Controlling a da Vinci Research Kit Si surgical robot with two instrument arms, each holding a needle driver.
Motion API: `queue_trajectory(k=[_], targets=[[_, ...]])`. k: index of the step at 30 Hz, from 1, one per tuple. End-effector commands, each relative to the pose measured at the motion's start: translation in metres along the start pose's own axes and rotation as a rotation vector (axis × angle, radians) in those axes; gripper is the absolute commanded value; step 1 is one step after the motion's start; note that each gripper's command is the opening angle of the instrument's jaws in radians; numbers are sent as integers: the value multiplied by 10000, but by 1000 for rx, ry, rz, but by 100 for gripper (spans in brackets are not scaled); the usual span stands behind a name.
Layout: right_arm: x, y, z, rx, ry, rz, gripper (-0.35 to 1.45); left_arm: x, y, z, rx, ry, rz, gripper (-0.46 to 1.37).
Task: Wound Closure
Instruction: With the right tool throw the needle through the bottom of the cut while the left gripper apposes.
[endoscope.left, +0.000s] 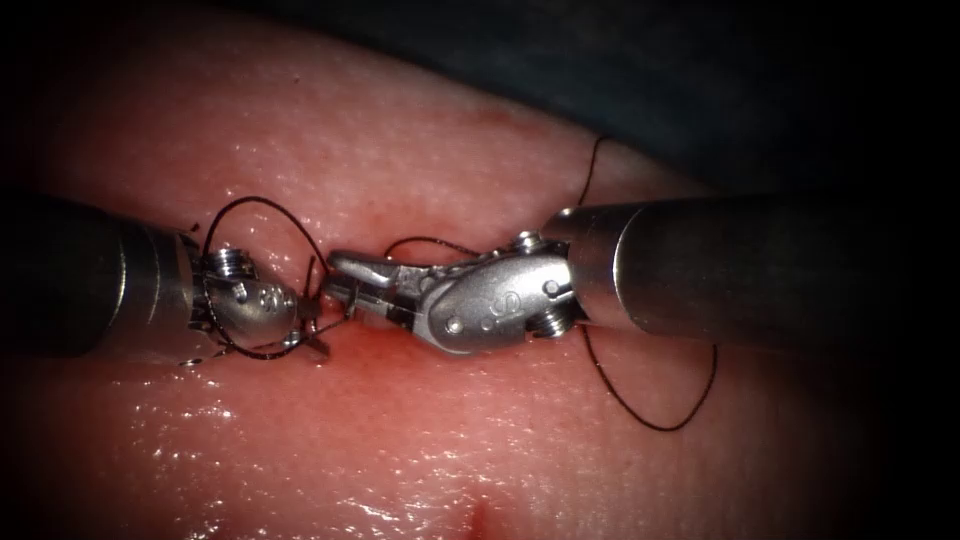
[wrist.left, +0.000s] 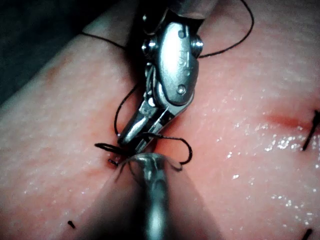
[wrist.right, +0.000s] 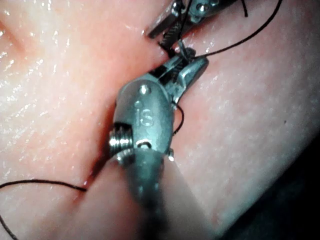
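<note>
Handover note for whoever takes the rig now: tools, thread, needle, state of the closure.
Left tool: jaws at the cut, a loop of thread around its wrist; grasp unclear.
Right tool: tip meets the left tool over the cut, jaws slightly parted; hold unclear.
Thread also trails in a loop right of the cut, under the right shaft.
Needle: cannot make it out.
Done: cut thread ends stand on the tissue.
Left: whether this throw is finished cannot be told.

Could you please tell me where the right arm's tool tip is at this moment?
In the endoscope view, the right tool reaches in from the right and meets the left tool over the cut, amid loops of thread.
</note>
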Motion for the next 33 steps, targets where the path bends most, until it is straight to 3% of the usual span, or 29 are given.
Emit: queue_trajectory(k=[1,10,20,33], targets=[[-2,0,0,-1,-3,21,-35,0,7,-2,-6,2,9,-12],[-9,8,-6,-3,-21,135,-35,6,37,-5,8,13,59,-30],[-16,21,-15,37,-48,171,-35,14,45,3,12,45,70,-35],[-26,34,-13,72,-69,291,-35,1,49,13,30,55,76,-35]])
